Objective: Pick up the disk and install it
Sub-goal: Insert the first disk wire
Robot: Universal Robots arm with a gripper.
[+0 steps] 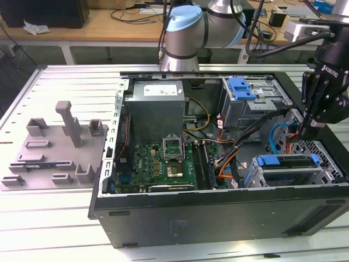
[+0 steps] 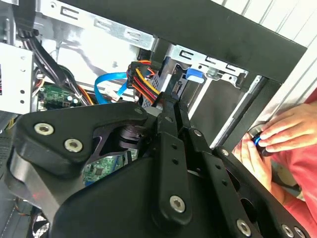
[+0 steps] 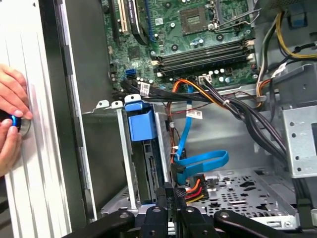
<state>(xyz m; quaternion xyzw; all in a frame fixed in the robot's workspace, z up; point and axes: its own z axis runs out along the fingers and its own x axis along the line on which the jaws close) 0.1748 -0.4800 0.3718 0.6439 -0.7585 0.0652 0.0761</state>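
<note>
The disk (image 1: 288, 173) sits edge-on in the drive cage at the case's front corner, on the exterior view's right, with a blue rail (image 1: 286, 161) along its top. In the first wrist view the disk (image 3: 148, 166) shows as a dark edge between the cage walls under a blue tab (image 3: 140, 124). My black gripper (image 1: 301, 134) hangs just behind that cage, fingers nearly together. Its tips (image 3: 171, 194) grip the plug of red, yellow and black wires (image 3: 193, 188). In the second wrist view the gripper (image 2: 171, 101) points at the same wire bundle (image 2: 146, 82). The plug is held.
The open computer case (image 1: 218, 215) lies on a slatted table, with motherboard (image 1: 163, 164), grey power supply (image 1: 155, 106) and a second blue-latched bay (image 1: 242, 87). Blue data cable (image 3: 198, 163) loops near the tips. A person's hands (image 3: 10, 124) hold a small blue item outside the case wall. Grey fixture (image 1: 54, 147) stands left.
</note>
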